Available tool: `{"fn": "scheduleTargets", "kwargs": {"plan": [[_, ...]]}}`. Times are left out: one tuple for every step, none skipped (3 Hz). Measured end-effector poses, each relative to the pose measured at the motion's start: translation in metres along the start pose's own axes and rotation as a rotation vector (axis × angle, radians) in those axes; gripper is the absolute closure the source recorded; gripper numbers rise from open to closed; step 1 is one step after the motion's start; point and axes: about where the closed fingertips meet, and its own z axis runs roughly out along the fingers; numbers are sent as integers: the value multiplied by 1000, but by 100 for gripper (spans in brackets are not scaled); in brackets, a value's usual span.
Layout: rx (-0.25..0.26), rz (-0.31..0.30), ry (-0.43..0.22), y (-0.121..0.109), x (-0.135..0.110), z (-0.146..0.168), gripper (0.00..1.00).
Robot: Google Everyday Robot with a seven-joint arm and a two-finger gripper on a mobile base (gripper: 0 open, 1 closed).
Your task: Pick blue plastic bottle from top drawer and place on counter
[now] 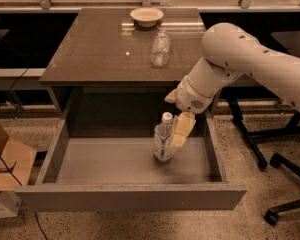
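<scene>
The blue plastic bottle stands upright on the floor of the open top drawer, right of its middle, white cap up. My gripper hangs over the drawer's right side on a white arm, right at the bottle. It is open: one yellowish finger lies along the bottle's right side, the other shows above and behind the cap. The bottle rests on the drawer floor. The glossy brown counter lies behind and above the drawer.
A clear label-less vessel and a pale bowl stand on the counter's back right. Office chair bases stand to the right on the floor. A cardboard box sits at the left.
</scene>
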Motion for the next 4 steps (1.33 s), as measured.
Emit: {"fn": "scheduleTargets", "kwargs": {"plan": [[-11, 25, 10, -6, 10, 6, 16], [-12, 26, 10, -6, 11, 7, 40], [-18, 20, -10, -4, 6, 10, 63], [-38, 14, -38, 5, 0, 17, 86]]}}
